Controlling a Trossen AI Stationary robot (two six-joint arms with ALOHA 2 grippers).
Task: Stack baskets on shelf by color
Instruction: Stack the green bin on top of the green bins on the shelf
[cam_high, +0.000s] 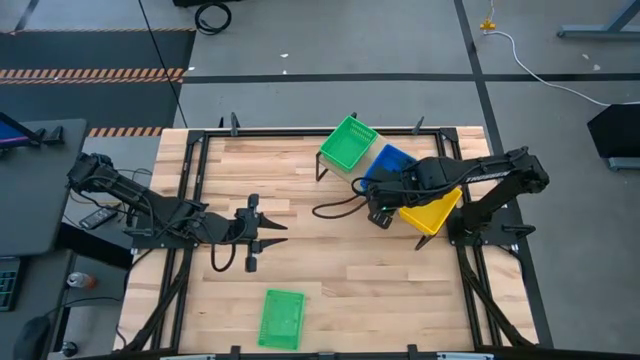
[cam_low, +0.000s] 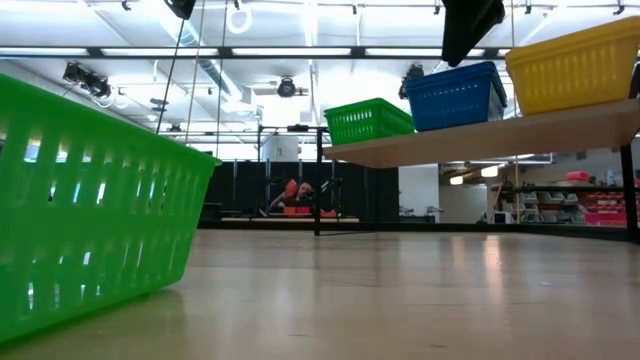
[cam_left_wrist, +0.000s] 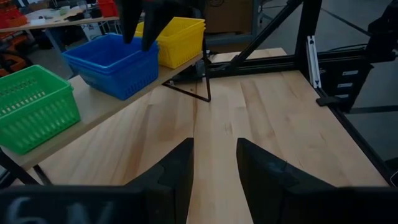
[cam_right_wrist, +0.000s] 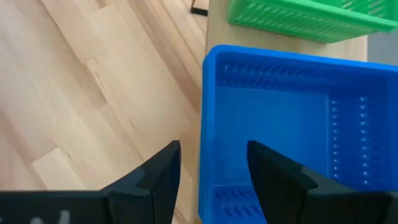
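The shelf (cam_low: 480, 135) stands at the table's far right and carries a green basket (cam_high: 348, 142), a blue basket (cam_high: 392, 162) and a yellow basket (cam_high: 432, 210) in a row, each resting on its bottom. My right gripper (cam_right_wrist: 212, 146) hangs open just above the blue basket (cam_right_wrist: 292, 124), one finger on either side of its side wall, and no contact shows. Another green basket (cam_high: 282, 318) lies on the tabletop by the near edge and fills the left of the low view (cam_low: 90, 200). My left gripper (cam_high: 283, 233) waits open over the table's middle.
Black frame rails (cam_high: 195, 180) run along the table's sides. A dark cable (cam_high: 335, 208) loops from my right arm over the wood beside the shelf, and the shelf's thin black leg (cam_left_wrist: 205, 81) stands on the table. Bare wood lies between my left gripper and the shelf.
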